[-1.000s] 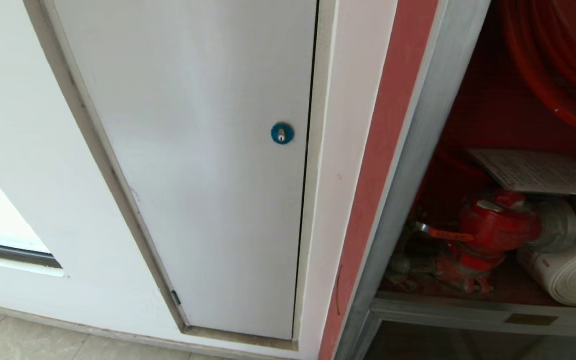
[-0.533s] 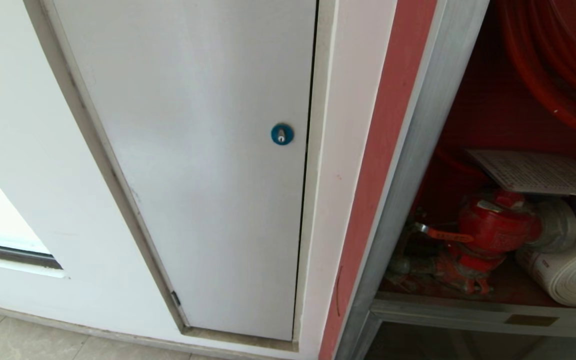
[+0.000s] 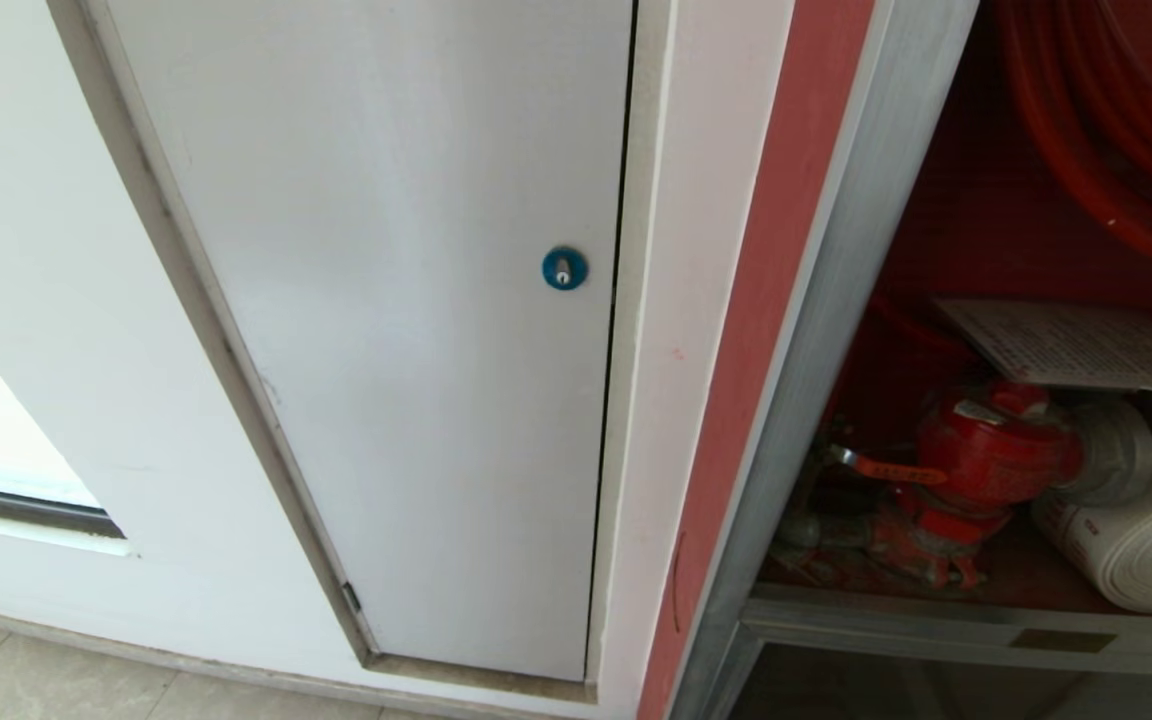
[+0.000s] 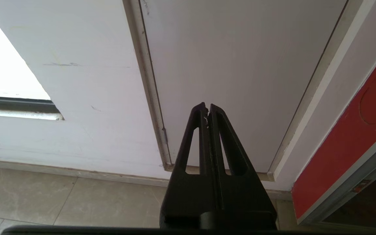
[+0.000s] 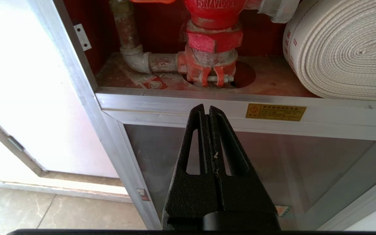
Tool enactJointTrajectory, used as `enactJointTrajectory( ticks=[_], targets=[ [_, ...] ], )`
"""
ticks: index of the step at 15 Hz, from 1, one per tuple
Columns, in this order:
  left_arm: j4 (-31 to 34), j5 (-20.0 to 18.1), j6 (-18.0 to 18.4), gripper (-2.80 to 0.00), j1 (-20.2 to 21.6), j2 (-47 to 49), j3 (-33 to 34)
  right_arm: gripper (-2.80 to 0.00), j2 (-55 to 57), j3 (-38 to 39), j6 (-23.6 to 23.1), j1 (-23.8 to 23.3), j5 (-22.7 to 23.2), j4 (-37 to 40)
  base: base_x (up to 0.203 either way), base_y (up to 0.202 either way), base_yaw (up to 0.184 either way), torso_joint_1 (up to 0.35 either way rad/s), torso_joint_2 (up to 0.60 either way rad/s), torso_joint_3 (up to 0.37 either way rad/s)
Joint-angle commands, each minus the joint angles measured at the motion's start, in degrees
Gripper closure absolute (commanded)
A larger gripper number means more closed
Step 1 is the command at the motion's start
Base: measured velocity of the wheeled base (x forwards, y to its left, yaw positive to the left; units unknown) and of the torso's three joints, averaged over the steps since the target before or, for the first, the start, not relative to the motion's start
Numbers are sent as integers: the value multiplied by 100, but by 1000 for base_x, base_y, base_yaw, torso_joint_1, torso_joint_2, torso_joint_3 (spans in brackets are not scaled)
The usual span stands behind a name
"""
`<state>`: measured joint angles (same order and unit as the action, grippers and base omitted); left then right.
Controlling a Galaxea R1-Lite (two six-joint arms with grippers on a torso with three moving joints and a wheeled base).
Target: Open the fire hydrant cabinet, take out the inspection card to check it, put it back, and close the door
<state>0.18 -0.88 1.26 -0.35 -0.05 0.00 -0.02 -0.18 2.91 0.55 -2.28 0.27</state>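
**Cabinet open, card in place, door left to close**

I have the fire hydrant cabinet (image 3: 816,330) standing open on my right, red interior in plain sight. The inspection card (image 3: 1076,345) lies flat on top of the red valve (image 3: 996,450), beside the white rolled hose (image 3: 1146,550), with the hose reel (image 3: 1106,130) above. The door itself is in none of my views, so I judge it is swung wide off to the side.

My right pincer (image 5: 207,109) is fully shut and empty, hanging in front of the cabinet's lower rail, below the valve. My left pincer (image 4: 207,107) is also pressed shut with nothing in it, facing the white panel (image 3: 406,330) with the blue lock (image 3: 564,268).

I cannot tell whether the card awaits checking or is already back; either way, I must first bring my right arm up towards card or door.
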Motion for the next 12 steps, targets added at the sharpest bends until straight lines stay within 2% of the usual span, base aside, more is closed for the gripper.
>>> enactJointTrajectory(
  ticks=[1,12],
  targets=[
    [-1,0,-3,0,0,5,0,0,2,1,7,7,-16,0,0,0,0,0,0,0],
    [-1,0,-2,0,0,5,0,0,2,-17,-239,-64,-27,33,0,0,0,0,0,0]
  ],
)
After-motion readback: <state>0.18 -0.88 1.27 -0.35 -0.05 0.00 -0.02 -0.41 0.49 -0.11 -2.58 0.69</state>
